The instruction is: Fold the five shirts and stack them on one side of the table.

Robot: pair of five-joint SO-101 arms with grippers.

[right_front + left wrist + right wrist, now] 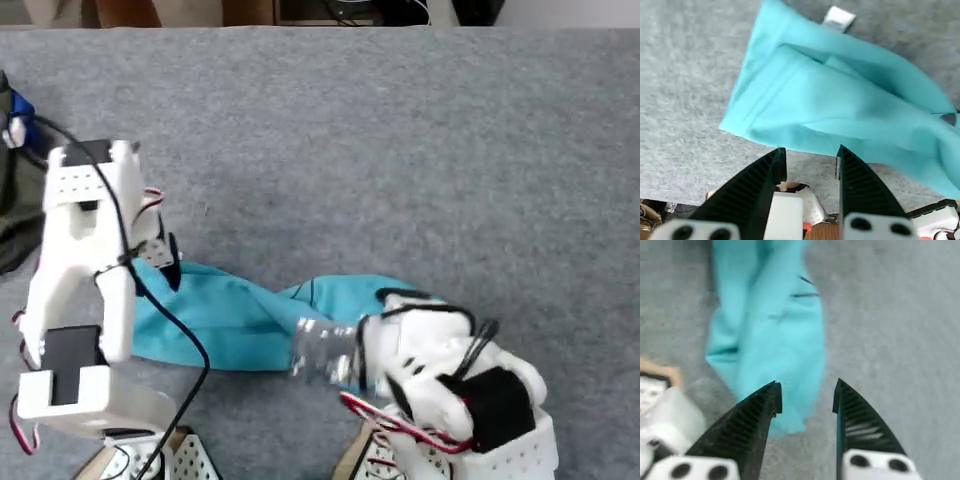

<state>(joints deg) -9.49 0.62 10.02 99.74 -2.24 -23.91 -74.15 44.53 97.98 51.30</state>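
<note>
The teal shirt lies bunched into a long, twisted band on the grey counter. It sits near the front edge and spans the space between the two arms.

Left tool: the jaws are parted with nothing between them. It is positioned above the counter, just beside a hemmed edge of the shirt. A white label projects from another edge of the shirt.

Right tool: the jaws are parted and empty. It is positioned over the opposite end of the shirt, with the tip of the cloth lying below the gap.

Neither tool grips the cloth.
</note>
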